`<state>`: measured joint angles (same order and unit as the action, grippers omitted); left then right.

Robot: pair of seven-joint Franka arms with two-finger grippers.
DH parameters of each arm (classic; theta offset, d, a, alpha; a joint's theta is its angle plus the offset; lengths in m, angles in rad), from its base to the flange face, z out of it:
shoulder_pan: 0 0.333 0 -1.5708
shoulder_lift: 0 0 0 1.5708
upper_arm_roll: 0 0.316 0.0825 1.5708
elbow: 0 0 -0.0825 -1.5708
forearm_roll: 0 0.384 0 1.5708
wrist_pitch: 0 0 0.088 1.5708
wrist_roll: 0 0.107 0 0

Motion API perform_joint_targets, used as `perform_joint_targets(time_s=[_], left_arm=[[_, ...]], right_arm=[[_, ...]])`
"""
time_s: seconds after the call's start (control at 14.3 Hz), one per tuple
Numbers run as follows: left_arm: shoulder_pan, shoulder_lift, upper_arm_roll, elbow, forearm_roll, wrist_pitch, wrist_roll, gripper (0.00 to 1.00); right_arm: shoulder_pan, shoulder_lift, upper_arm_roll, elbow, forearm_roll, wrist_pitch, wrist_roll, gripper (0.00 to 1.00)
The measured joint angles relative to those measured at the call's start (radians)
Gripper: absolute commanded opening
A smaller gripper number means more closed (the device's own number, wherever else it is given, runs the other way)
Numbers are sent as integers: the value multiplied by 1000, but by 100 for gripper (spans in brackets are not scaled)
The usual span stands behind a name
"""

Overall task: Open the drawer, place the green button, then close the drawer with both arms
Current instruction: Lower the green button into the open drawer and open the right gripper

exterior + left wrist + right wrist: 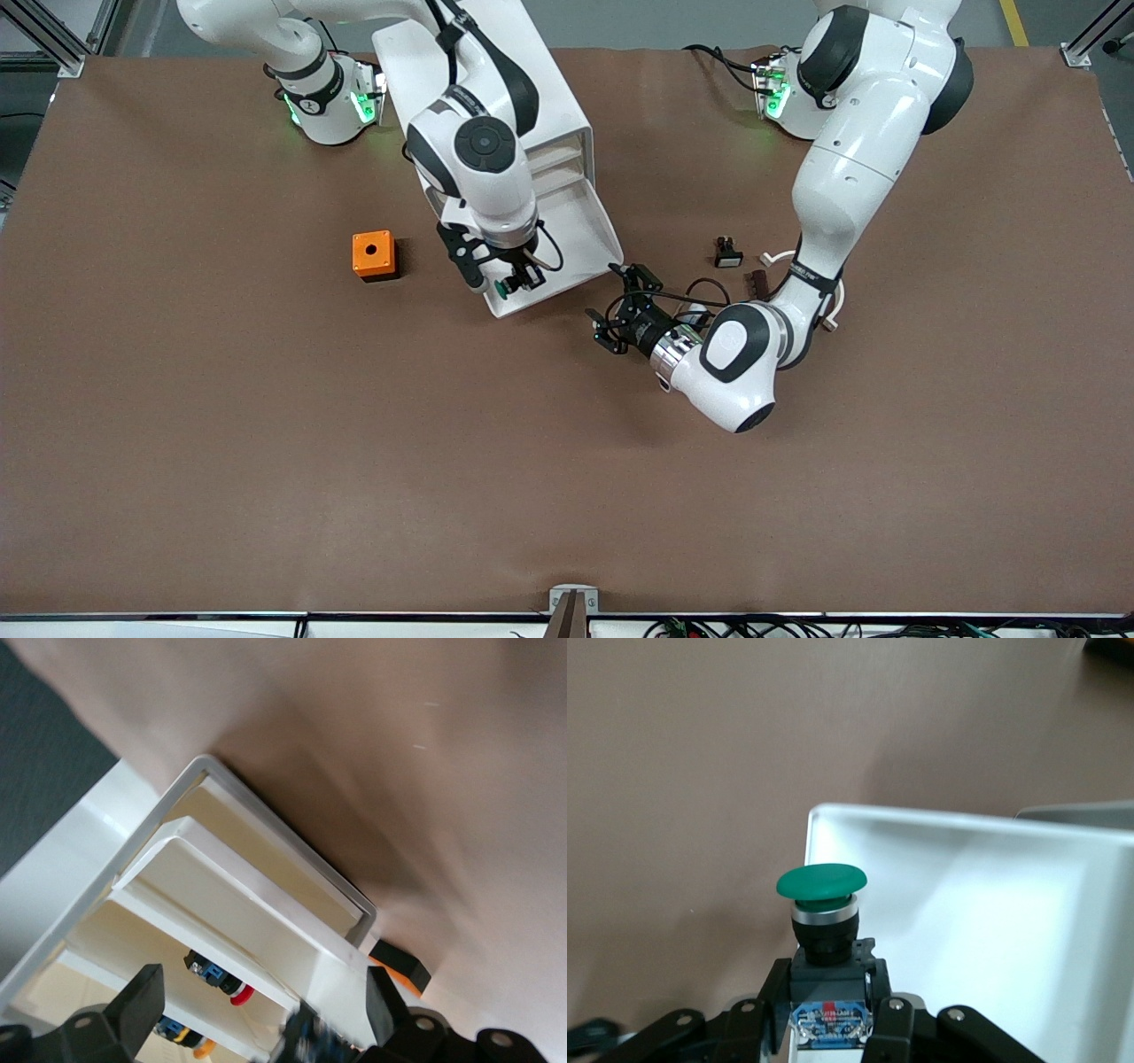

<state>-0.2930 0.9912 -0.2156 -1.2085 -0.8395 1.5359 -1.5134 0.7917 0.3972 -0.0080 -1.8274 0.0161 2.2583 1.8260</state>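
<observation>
The white cabinet (532,106) stands near the robots' bases, with its drawer (586,232) pulled out toward the front camera. My right gripper (516,282) is shut on the button (506,287) and holds it over the drawer's front corner at the right arm's end. In the right wrist view the green cap (822,883) stands above the shut right gripper (829,997), at the edge of the white tray (983,904). My left gripper (607,297) is open and empty, low beside the drawer's front corner at the left arm's end. The left wrist view shows its fingers (135,1003) apart, facing the cabinet (221,895).
An orange cube (373,255) sits beside the drawer toward the right arm's end. A small black part with a white face (727,254) and a brown piece (756,283) lie near the left arm. Other drawers hold a red-capped button (232,994) and an orange-capped one (193,1041).
</observation>
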Motion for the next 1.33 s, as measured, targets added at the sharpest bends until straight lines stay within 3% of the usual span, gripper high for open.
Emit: perform_joint_targets(time_s=[0.21, 0.28, 0.35, 0.56, 0.7, 0.84, 1.05, 1.33], left_arm=[[1, -56, 4, 21, 89, 15, 161, 100], [0, -79, 4, 22, 119, 35, 201, 100], [0, -101, 4, 23, 149, 59, 241, 100], [-3, -152, 4, 23, 252, 126, 346, 100], [-6, -171, 0, 23, 330, 162, 384, 100], [-16, -176, -2, 23, 397, 195, 400, 100], [-35, -181, -4, 23, 486, 273, 436, 100], [-75, -187, -4, 21, 644, 372, 440, 100]], right_arm=[[31, 33, 0, 0, -1, 31, 41, 1], [35, 34, 0, 0, -1, 31, 46, 12], [36, 34, -1, 0, -1, 31, 48, 40], [38, 34, -1, 1, -1, 31, 54, 78], [38, 34, -4, 3, -1, 31, 55, 83], [38, 34, -11, 8, -4, 31, 55, 98], [21, 28, -24, 29, -19, 18, 40, 100], [-59, -11, -29, 105, -20, -132, -95, 100]])
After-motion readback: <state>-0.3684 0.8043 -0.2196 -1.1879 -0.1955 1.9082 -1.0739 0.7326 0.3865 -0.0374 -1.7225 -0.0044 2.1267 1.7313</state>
